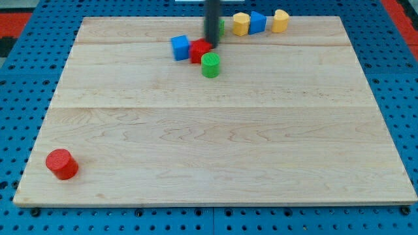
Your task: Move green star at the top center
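My tip is at the view's top centre, and the dark rod rises out of the top edge. A green block, mostly hidden behind the rod, shows as a sliver on the rod's right; its shape cannot be made out. The tip rests at the upper right edge of a red block. A blue cube touches that red block on its left. A green cylinder stands just below and right of the red block.
A yellow block, a blue block and another yellow block line up along the wooden board's top edge, right of the rod. A red cylinder stands at the bottom left corner.
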{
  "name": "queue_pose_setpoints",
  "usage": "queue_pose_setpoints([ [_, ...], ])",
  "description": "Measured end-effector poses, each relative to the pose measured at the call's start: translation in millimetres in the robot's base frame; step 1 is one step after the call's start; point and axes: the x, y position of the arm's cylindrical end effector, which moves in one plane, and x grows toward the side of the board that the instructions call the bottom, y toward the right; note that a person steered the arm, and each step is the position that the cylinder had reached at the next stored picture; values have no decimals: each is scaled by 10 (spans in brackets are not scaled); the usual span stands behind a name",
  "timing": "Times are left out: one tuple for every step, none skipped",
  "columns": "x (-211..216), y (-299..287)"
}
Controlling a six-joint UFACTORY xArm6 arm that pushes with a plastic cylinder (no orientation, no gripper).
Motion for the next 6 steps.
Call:
queue_pose_setpoints([
  [98,-189],
  [87,247],
  [-103,260],
  [-139,354],
  [-213,367],
  [-326,426],
])
